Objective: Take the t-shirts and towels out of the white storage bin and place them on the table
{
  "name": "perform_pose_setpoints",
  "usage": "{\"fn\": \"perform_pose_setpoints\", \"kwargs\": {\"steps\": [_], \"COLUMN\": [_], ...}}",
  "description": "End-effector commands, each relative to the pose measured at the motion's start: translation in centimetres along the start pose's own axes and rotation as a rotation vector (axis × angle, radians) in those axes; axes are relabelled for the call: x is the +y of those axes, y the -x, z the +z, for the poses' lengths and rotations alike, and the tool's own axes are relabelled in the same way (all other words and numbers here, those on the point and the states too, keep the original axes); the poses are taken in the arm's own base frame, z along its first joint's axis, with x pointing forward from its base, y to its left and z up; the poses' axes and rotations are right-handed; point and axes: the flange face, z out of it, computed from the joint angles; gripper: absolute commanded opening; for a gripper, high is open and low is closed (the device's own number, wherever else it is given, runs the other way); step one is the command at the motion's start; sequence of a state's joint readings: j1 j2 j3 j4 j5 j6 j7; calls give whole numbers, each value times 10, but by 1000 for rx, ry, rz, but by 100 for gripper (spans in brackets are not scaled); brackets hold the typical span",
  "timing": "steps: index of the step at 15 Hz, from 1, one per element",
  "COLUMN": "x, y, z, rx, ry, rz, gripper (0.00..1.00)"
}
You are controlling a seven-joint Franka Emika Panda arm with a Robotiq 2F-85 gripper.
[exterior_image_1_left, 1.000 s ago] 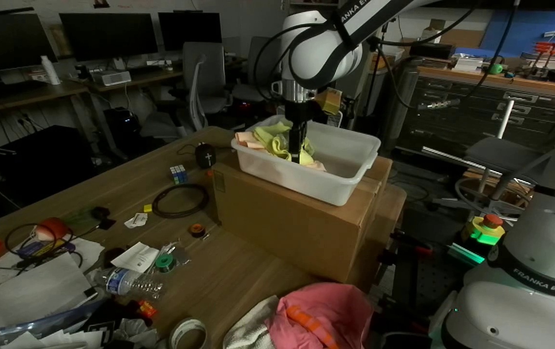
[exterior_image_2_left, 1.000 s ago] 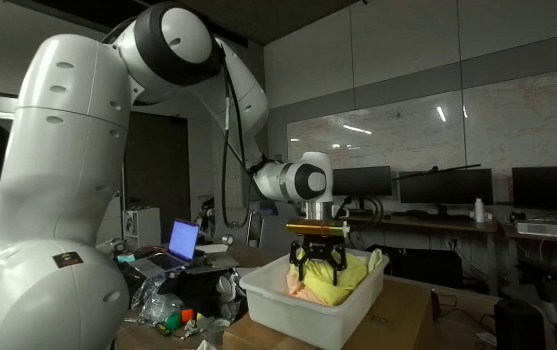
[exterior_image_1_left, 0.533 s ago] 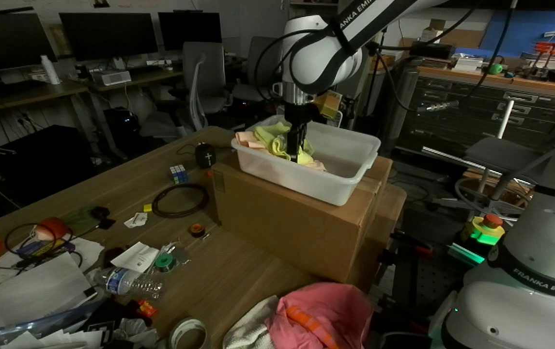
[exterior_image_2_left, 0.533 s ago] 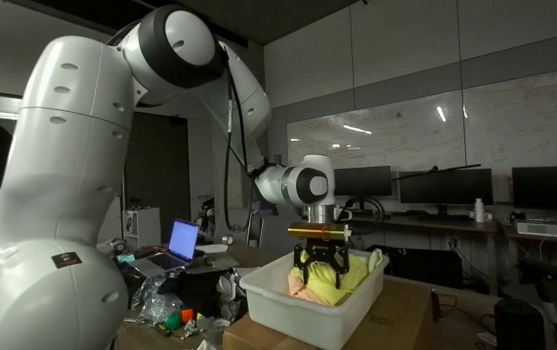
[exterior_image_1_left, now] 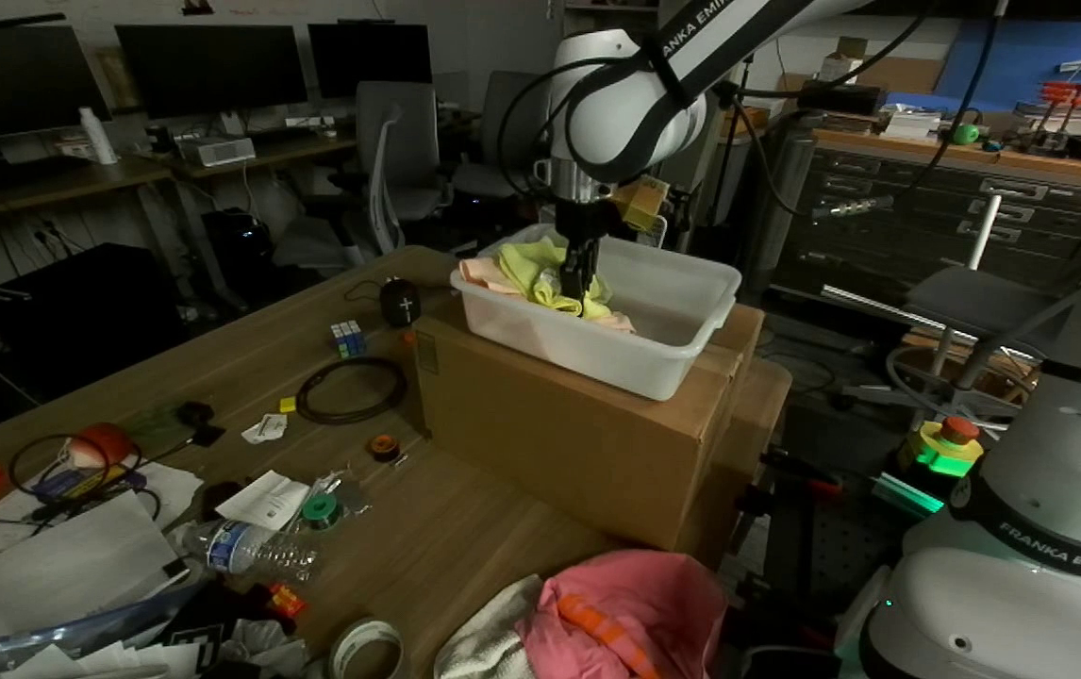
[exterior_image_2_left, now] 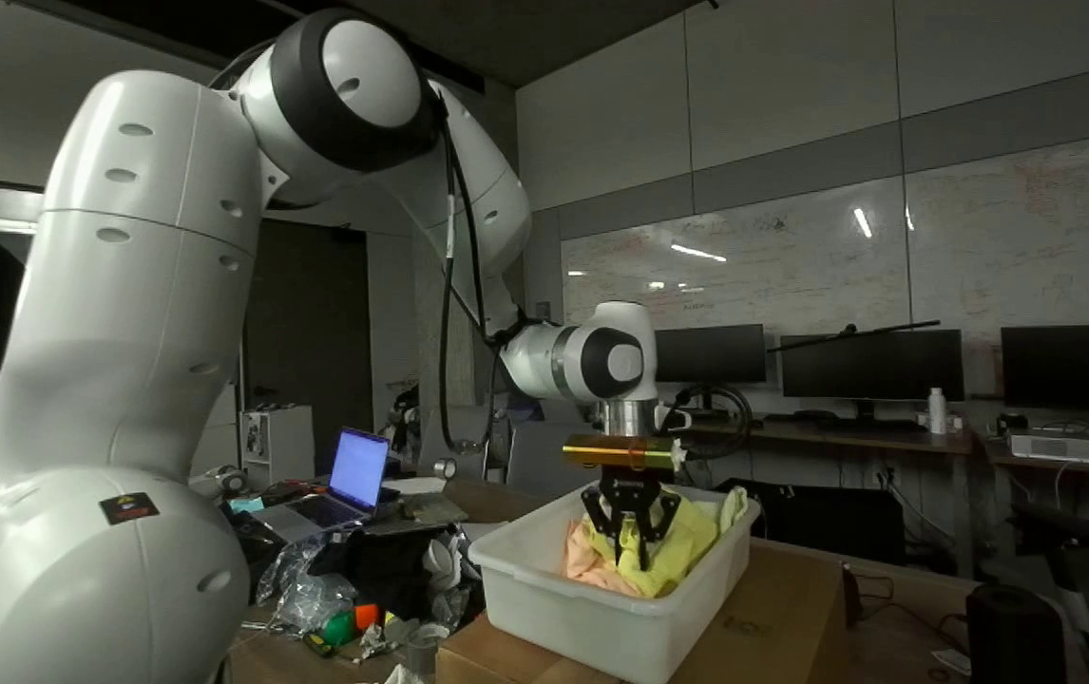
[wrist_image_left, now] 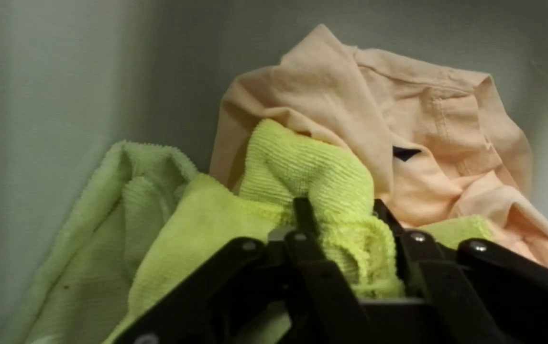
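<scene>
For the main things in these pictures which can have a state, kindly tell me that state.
gripper: closing on the yellow towel
yellow towel: bunched, inside the white bin
peach cloth: crumpled, inside the white bin
pale green towel: rumpled, inside the white bin
white bin: upright, open, on the cardboard box
pink cloth: heaped outside the white bin
plastic bottle: lying on its side
laptop: open and lit
monitors: dark

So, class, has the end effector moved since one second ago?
Yes: relative to the white storage bin in an exterior view, the end effector has moved slightly down.
</scene>
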State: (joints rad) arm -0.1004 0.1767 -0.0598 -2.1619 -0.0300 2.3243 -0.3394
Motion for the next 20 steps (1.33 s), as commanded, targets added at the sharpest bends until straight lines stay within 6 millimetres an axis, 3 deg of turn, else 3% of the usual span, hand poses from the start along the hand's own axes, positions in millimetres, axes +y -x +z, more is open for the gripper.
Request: {"fn": "perform_pose_setpoints", "kwargs": {"steps": [1, 4, 6, 15, 20], "x": [3, 1, -3, -53, -81], "y": [6, 16, 27, 97, 125], "z": [-13, -34, -59, -210, -267], "rx": [5, 21, 76, 462, 591], "ry": [4, 19, 33, 84, 61], "rz": [13, 49, 87, 252, 312], "gripper": [4, 6, 5, 5, 5]}}
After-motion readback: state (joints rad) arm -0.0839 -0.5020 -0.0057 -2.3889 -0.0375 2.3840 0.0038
